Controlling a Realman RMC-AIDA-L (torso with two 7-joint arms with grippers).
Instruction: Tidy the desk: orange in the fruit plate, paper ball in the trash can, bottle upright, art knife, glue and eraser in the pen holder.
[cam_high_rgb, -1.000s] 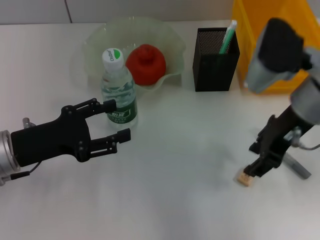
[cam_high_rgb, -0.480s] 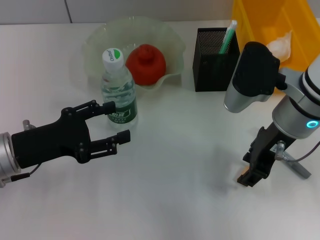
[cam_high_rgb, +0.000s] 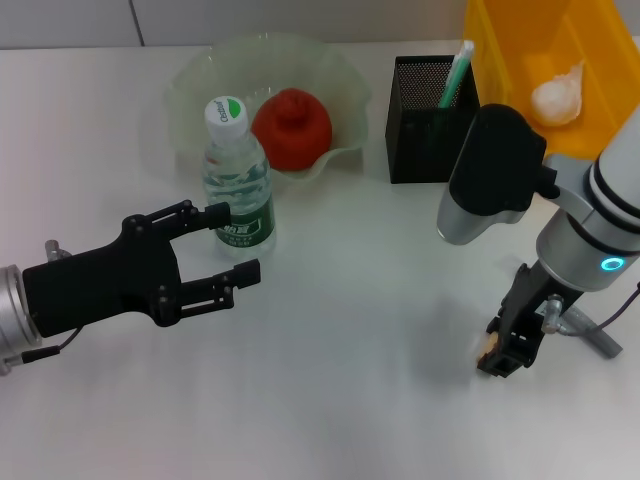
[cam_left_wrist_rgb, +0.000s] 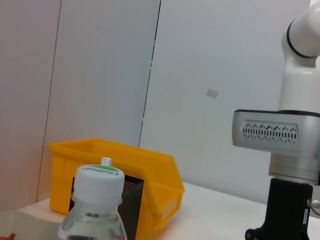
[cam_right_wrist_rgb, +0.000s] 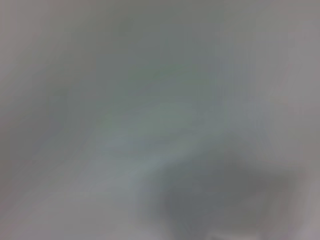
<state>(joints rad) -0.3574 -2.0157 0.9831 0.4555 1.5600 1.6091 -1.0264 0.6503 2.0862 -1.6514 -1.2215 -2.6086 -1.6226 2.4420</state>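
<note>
right hand (cam_high_rgb: 503, 352) at eraser (cam_high_rgb: 487, 345) | bottle (cam_high_rgb: 236, 180) label partly readable

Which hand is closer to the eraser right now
The right. The right hand is down on the eraser on the table's right side; the left hand hovers open far across the table beside the bottle.
</note>
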